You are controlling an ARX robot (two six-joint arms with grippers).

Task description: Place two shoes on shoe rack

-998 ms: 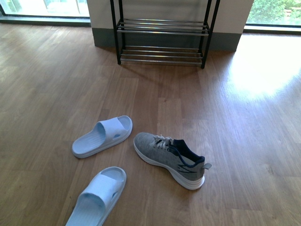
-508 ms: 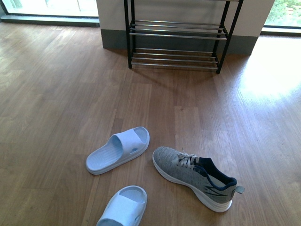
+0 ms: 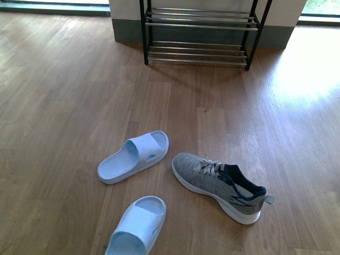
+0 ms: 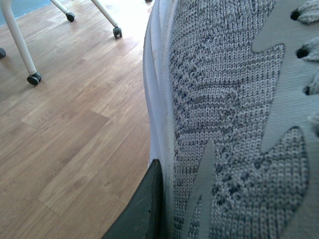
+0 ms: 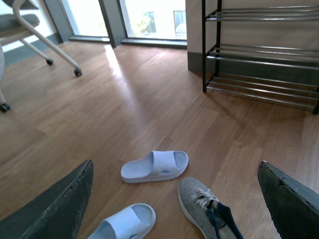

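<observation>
One grey knit sneaker (image 3: 219,187) with a white sole lies on the wood floor, right of two pale blue slides (image 3: 134,156) (image 3: 136,226). The shoe rack (image 3: 197,33), black with chrome bars, stands against the far wall, bare on the tiers that show. Neither arm appears in the front view. In the left wrist view a second grey sneaker (image 4: 234,124) fills the picture, with one dark finger (image 4: 142,209) pressed against its white sole; my left gripper is shut on it. My right gripper (image 5: 177,199) hangs open high above the floor sneaker (image 5: 207,209) and the slides (image 5: 155,166) (image 5: 124,224).
A chair's white legs on castors (image 4: 34,78) (image 5: 78,72) stand on the floor off to the left. Windows (image 5: 149,20) line the far wall beside the rack (image 5: 259,55). A bright sun patch (image 3: 303,74) lies on the floor at the right.
The front view has shifted: the rack has slid up and to the right in the picture, and the near slide shows more fully than half a second ago. The shoes on the floor lie as before.
</observation>
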